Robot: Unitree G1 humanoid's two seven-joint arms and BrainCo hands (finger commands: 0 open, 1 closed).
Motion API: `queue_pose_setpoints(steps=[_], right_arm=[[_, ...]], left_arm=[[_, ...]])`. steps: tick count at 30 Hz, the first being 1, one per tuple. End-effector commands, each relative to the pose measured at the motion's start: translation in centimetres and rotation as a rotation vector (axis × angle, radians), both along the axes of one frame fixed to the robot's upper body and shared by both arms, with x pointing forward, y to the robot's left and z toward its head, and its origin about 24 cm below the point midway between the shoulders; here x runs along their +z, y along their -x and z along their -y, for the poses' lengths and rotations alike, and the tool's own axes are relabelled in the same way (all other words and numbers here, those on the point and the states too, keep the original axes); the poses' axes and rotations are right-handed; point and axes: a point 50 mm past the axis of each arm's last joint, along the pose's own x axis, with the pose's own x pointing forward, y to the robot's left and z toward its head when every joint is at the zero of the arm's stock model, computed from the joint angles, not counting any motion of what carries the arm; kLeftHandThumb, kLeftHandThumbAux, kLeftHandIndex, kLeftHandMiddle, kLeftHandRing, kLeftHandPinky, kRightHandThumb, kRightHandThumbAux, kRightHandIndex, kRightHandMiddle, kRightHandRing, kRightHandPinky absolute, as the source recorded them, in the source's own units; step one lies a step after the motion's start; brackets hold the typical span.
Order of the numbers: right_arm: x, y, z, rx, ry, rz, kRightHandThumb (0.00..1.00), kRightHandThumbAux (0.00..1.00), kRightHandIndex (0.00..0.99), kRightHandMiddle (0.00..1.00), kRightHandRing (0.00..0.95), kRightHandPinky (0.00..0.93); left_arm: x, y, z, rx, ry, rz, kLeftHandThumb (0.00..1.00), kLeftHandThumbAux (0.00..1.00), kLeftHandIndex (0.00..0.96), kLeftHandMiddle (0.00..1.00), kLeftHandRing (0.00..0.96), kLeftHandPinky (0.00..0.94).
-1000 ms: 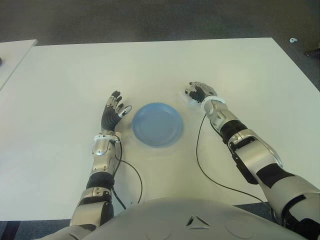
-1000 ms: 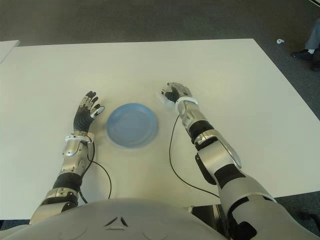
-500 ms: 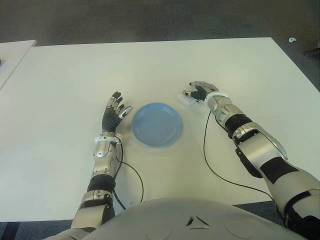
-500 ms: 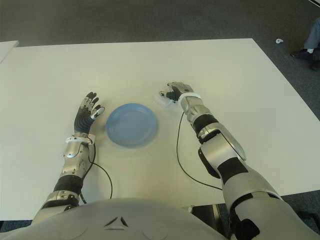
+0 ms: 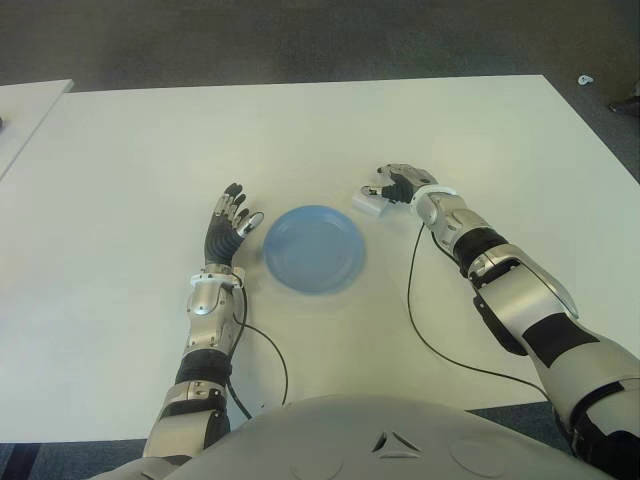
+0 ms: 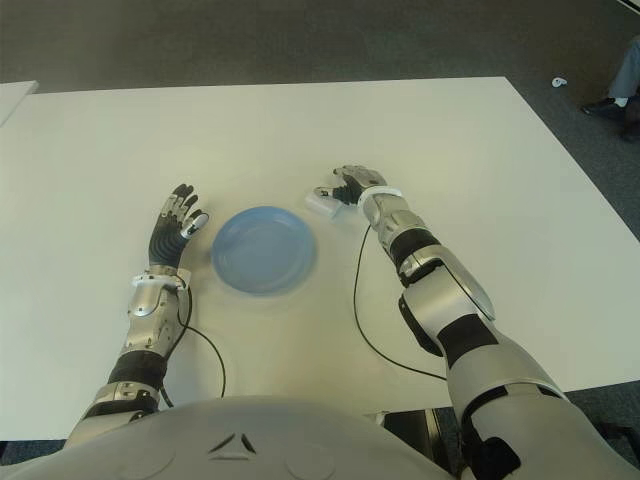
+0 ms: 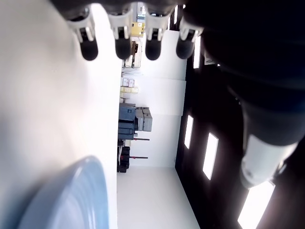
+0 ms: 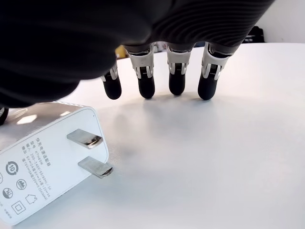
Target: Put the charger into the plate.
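Grasp step: my right hand hovers fingers loosely uncurled, holding nothing, over the charger on the table, right of the plate. Next: close, lift, carry left. Left hand spread, idle.

Bare table around plate

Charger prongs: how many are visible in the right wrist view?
2. Both prongs stick out side by side from the end of the charger, which shows beside the right hand fingers; none seems hidden.
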Motion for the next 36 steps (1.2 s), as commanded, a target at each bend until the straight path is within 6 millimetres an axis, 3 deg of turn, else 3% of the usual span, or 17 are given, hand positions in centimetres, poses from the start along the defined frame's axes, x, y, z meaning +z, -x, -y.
queue_pose_setpoints(steps=[1,17,36], right_arm=[[-0.8,0.5,0.5,0.019,0.024,-0.02,0.372,0.131,0.0,0.0,0.0,0.0],[-0.8,0.8,1.3,0.061,0.034,0.047,0.363,0.138,0.0,0.0,0.0,0.0],[1.7,0.4,3.4,0.197,0.068,0.136,0.386,0.146,0.0,0.0,0.0,0.0]], left_arm=[[-2.0,1.6,0.4,0.0,0.021,-0.108,0.14,0.658,0.023,0.028,0.029,0.074],[-1.9,1.6,0.4,-0.006,0.03,-0.097,0.131,0.663,0.031,0.047,0.051,0.106],[-2.0,1.6,0.4,0.013,0.036,-0.104,0.064,0.669,0.05,0.084,0.085,0.122]])
